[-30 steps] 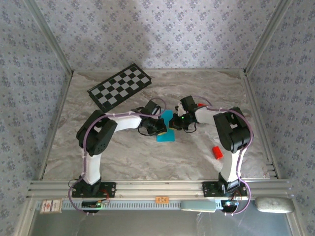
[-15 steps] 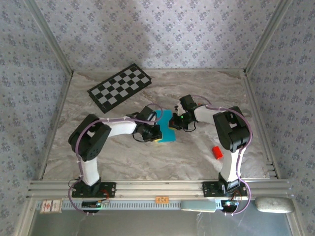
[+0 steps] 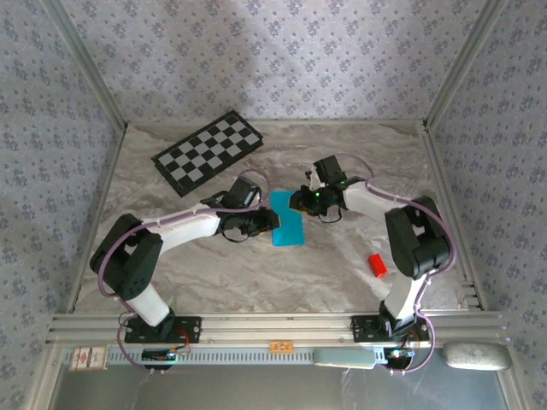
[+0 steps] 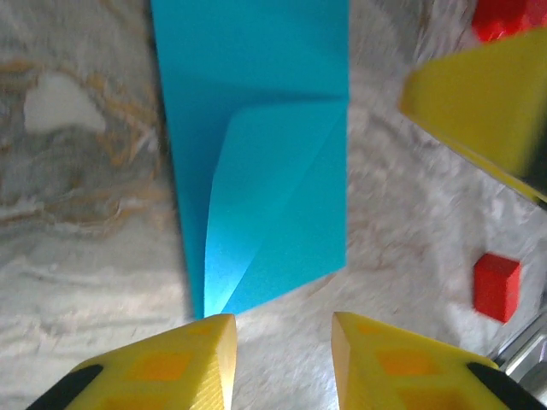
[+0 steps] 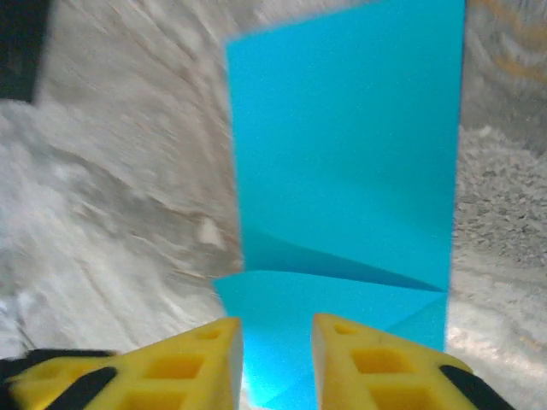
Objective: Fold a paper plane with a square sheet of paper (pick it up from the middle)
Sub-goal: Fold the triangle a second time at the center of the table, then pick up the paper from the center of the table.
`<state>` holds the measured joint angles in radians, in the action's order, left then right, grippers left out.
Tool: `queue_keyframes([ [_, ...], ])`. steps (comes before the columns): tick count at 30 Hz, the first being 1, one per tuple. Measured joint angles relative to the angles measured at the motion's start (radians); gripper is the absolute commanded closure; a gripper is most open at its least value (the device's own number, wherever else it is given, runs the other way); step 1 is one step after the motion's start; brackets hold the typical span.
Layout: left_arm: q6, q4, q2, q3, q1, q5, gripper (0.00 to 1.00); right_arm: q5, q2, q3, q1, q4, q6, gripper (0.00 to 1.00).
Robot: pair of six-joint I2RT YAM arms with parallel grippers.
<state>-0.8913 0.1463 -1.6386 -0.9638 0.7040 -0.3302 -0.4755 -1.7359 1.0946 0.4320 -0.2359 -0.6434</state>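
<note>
The square sheet of paper [image 3: 287, 229] lies on the marble table as a bright cyan rectangle, folded in half. A corner flap is folded over on it [image 4: 273, 213] and stands slightly raised. My left gripper [image 3: 267, 219] is at the paper's left edge. In the left wrist view it [image 4: 282, 359] is open, with bare table between its yellow fingers and the paper's tip just ahead. My right gripper [image 3: 299, 202] is at the paper's far right corner. It [image 5: 275, 359] is open a little, over the far end of the paper [image 5: 342, 162]. No paper plane shape shows.
A black-and-white checkered board [image 3: 209, 151] lies at the back left. A small red block [image 3: 377, 265] sits right of the paper, and the left wrist view shows red blocks [image 4: 497, 286] [image 4: 504, 17]. Metal frame rails border the table.
Both grippers have gone from shut to open and let go of the paper. The left arm has stretched out and raised its gripper. The right gripper rose.
</note>
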Motion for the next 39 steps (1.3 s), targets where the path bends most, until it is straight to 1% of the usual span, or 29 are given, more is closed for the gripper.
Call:
queue_keyframes([
  [3,-0.028,-0.067,-0.022,-0.008,-0.001,0.004,0.65,0.036,0.076,-0.026,-0.002,0.026,-0.039,0.57],
  [9,-0.074,-0.158,-0.146,-0.087,-0.002,0.003,0.77,0.066,0.094,-0.103,-0.02,0.053,-0.13,0.55],
  [14,-0.088,-0.166,-0.208,-0.103,-0.005,0.031,0.84,0.071,0.093,-0.152,-0.025,0.08,-0.195,0.54],
  [19,-0.094,-0.159,-0.239,-0.103,-0.018,0.082,0.89,0.067,0.075,-0.179,-0.02,0.13,-0.241,0.54],
  [27,-0.146,-0.16,-0.247,-0.077,-0.025,0.137,0.9,0.064,0.013,-0.182,0.023,0.164,-0.291,0.55],
  [39,-0.193,-0.185,-0.25,-0.055,-0.026,0.14,0.91,0.061,-0.01,-0.181,0.052,0.166,-0.311,0.6],
])
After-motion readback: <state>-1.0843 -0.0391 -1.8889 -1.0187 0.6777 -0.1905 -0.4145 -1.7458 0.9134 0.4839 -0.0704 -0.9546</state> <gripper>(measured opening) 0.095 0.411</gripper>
